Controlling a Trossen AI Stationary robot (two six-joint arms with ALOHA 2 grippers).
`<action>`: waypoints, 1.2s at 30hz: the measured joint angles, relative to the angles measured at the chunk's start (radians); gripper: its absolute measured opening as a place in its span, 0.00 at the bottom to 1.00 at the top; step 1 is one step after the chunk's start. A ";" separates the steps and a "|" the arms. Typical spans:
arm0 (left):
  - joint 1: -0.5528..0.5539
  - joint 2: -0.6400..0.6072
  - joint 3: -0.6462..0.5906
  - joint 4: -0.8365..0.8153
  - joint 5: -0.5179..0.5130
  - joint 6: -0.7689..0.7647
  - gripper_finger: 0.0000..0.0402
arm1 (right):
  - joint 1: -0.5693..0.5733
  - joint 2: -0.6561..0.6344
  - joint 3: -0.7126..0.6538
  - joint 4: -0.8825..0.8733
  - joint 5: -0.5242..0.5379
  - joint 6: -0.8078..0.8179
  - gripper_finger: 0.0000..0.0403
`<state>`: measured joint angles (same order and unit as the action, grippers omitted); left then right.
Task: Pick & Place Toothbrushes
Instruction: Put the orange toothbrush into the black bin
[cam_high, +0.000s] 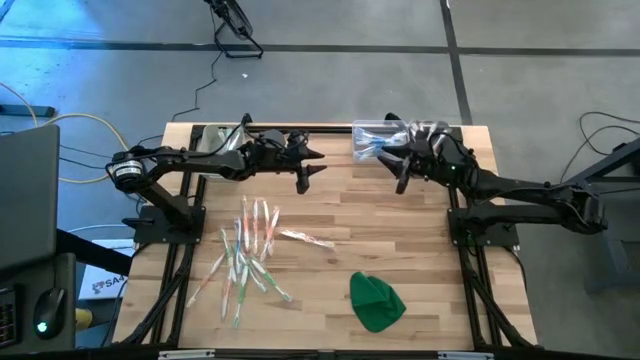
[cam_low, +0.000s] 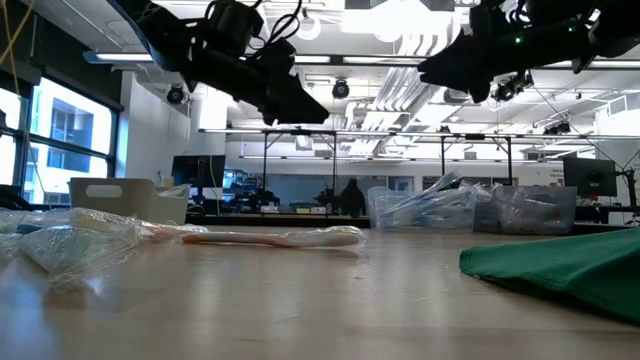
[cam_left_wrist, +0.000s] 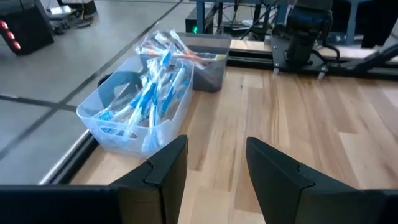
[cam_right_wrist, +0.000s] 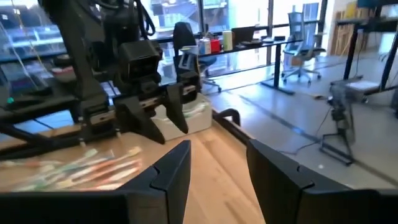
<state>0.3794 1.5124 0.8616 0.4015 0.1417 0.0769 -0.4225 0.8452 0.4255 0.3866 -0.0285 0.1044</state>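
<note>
The pale wooden slatted tabletop (cam_high: 420, 260) carries a loose scatter of thin, pale translucent toothbrushes (cam_high: 250, 255) with green, orange and pink accents, lying crossed over one another on the left arm's side of the middle, none of them yet in a container. 1 of them (cam_low: 270, 237), orange-tinted and in a clear wrapper, shows lying flat in the low view. Along the far edge stand clear rectangular plastic bins: the right-hand clear bin (cam_high: 378, 140), and in the left wrist view a clear bin (cam_left_wrist: 109, 127) already stacked with blue-accented wrapped brushes, which looks like where sorted pieces end up. Both arms hang raised near that far edge, well apart from the scatter, a stance that suits a pause between a drop-off and the next pick. The left claw (cam_high: 308, 165) has its 2 dark fingers (cam_left_wrist: 165, 171) spread with bare wood between them and nothing in its hold. The right claw (cam_high: 400, 168) is likewise parted and empty, its fingers (cam_right_wrist: 171, 168) framing open tabletop. A crumpled green cloth lump (cam_high: 376, 301) sits near the front, apart from the brushes and clear of any reach towards them. The next pick likely calls for coming down over an outlying brush, since the crossed ones would drag neighbours.
</note>
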 joint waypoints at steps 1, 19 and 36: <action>0.000 0.000 0.000 0.000 0.001 -0.021 0.40 | 0.001 0.000 0.000 0.000 -0.001 0.020 0.37; -0.245 -0.187 0.000 -0.242 -0.181 0.044 0.33 | 0.305 0.218 0.000 0.172 0.003 0.023 0.37; -0.390 -0.546 -0.234 -0.225 -0.205 -0.047 0.08 | 0.536 0.607 0.124 0.335 0.111 -0.005 0.37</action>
<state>-0.0105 0.9660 0.6273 0.1765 -0.0631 0.0303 0.1131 1.4520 0.5499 0.7217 0.0826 0.0998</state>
